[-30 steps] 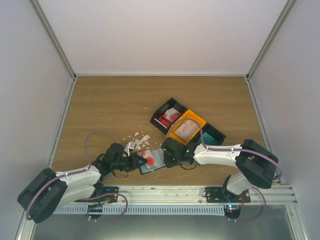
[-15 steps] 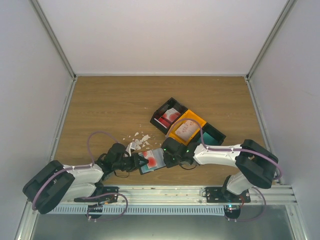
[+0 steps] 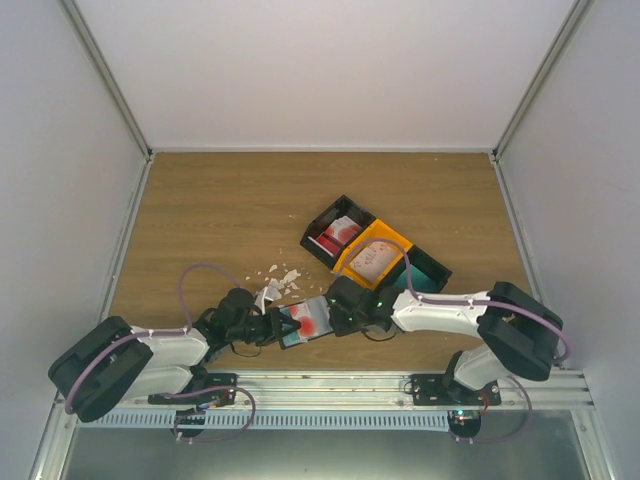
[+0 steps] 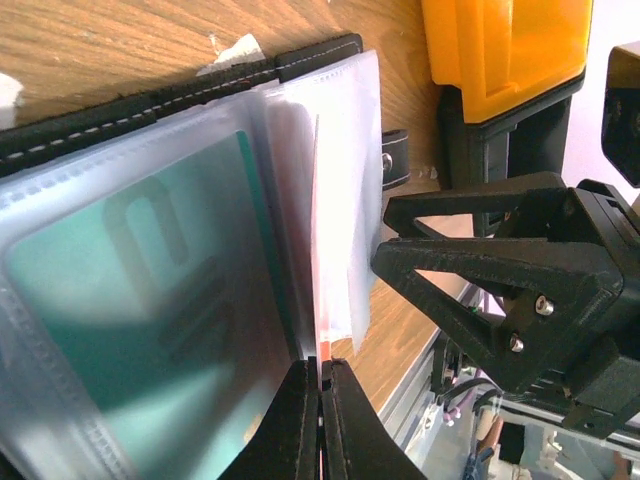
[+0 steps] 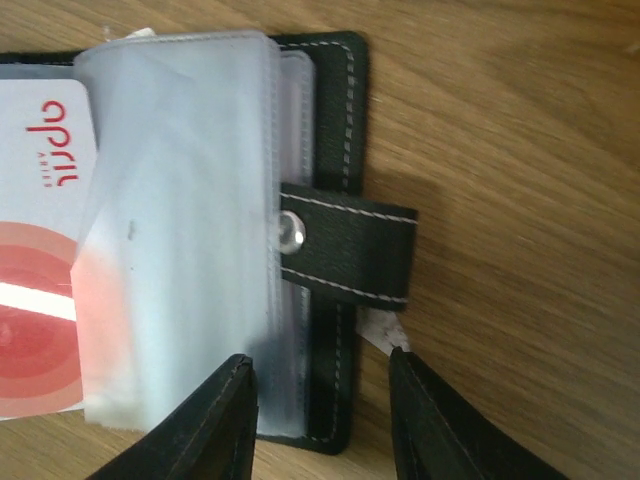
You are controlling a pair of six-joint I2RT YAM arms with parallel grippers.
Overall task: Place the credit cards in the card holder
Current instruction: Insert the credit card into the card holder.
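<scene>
The card holder [image 3: 312,322] lies open near the front edge, with a black cover [image 5: 345,120] and clear sleeves [image 5: 190,180]. My left gripper [image 4: 320,366] is shut on the near edge of a red-and-white credit card [image 4: 318,250]. The card stands edge-on between the sleeves. In the right wrist view its red-and-white face [image 5: 40,250] shows partly under a sleeve. A teal card [image 4: 150,300] sits in another sleeve. My right gripper [image 5: 320,410] is open, its fingers either side of the holder's corner below the snap strap [image 5: 350,250].
Behind the holder three open bins stand in a row: a black one [image 3: 322,222] with red-and-white cards, an orange one [image 3: 398,240] with a pale card, and a black one [image 3: 440,270] with teal inside. White scraps [image 3: 280,276] lie left of the holder. One scrap [image 5: 385,333] lies by the strap.
My left arm has moved a little to the right, carrying the red-and-white card further into the holder's sleeves. The right arm has hardly moved.
</scene>
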